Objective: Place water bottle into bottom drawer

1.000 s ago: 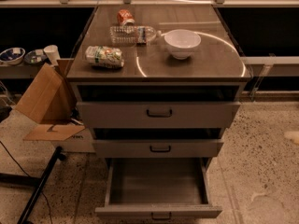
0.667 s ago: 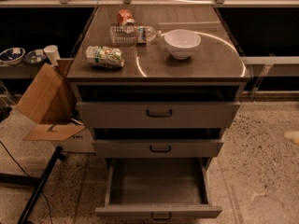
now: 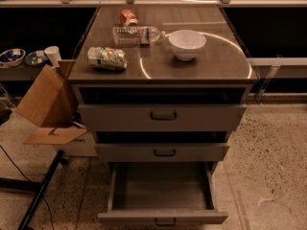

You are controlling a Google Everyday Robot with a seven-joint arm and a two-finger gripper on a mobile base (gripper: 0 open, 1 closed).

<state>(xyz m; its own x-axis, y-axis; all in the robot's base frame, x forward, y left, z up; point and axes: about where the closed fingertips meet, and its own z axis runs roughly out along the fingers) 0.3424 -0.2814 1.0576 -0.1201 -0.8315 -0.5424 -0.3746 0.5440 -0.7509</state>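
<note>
The water bottle (image 3: 135,35), clear and ribbed with a dark label band and pale cap, lies on its side on the cabinet top (image 3: 201,63), left of a white bowl (image 3: 187,43). The bottom drawer (image 3: 162,193) is pulled out and its grey tray is bare. The two drawers above it are partly open. My gripper is not in view.
A green-and-white crushed can (image 3: 107,58) lies at the top's front left. A red-orange can (image 3: 127,17) sits behind the bottle. An open cardboard box (image 3: 45,104) stands left of the cabinet, with a dark stand leg (image 3: 41,193) on the speckled floor.
</note>
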